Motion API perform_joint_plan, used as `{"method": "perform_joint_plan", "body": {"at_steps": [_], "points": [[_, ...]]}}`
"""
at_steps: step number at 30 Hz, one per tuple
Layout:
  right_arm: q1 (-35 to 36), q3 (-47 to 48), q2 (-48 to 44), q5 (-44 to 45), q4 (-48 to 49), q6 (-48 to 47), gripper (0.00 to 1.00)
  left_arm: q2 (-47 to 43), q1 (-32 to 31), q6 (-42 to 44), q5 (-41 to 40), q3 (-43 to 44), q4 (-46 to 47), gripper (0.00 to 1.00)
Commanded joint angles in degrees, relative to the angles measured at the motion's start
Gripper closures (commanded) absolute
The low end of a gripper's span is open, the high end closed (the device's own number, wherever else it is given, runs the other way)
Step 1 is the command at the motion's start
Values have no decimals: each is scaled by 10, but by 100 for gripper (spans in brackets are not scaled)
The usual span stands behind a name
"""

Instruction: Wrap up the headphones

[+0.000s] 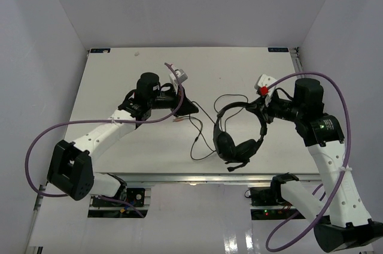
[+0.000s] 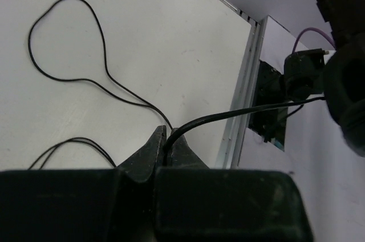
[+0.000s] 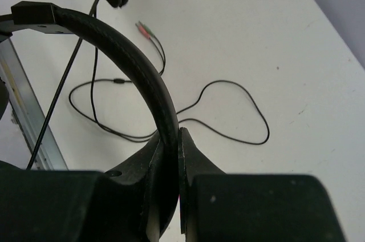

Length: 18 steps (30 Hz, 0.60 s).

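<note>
Firmly pinches the arched headband of the headphones (image 1: pixel 226 144) between the pressed-in fingers of the right claw (image 3: pixel 171 139), the padded band passing straight through the narrow gap and curving up and away from the fingertips. Places both earcups side by side on the arm-base side of that claw, a little toward the other arm, near the front edge of the counter (image 1: pixel 119 74); cannot tell whether resting on it or hanging just above. Clamps the left claw (image 2: pixel 168 139) together on the thin black cable (image 1: pixel 200 137), with one length stretched from the fingertips across toward the headset and a thinner strand trailing off to a wide loop on the counter beyond the tips. Spreads the remaining cable in loose loops between the two claws, well apart from each other, with the pink and green plugs (image 3: pixel 144 28) lying flat just beside the left claw.
</note>
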Motion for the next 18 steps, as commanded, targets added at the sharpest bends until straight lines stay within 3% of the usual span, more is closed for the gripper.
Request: {"method": "perform_joint_plan", "body": {"at_steps": [1, 9, 15, 18], "points": [[46, -50, -25, 117, -21, -85, 92, 5, 9, -37, 63, 40, -164, 100], [127, -112, -4, 317, 116, -13, 92, 34, 9, -135, 115, 90, -178, 100], [186, -157, 27, 520, 255, 29, 92, 48, 9, -186, 142, 132, -178, 100], [201, -162, 47, 556, 294, 34, 92, 55, 6, -205, 149, 150, -174, 100]]}}
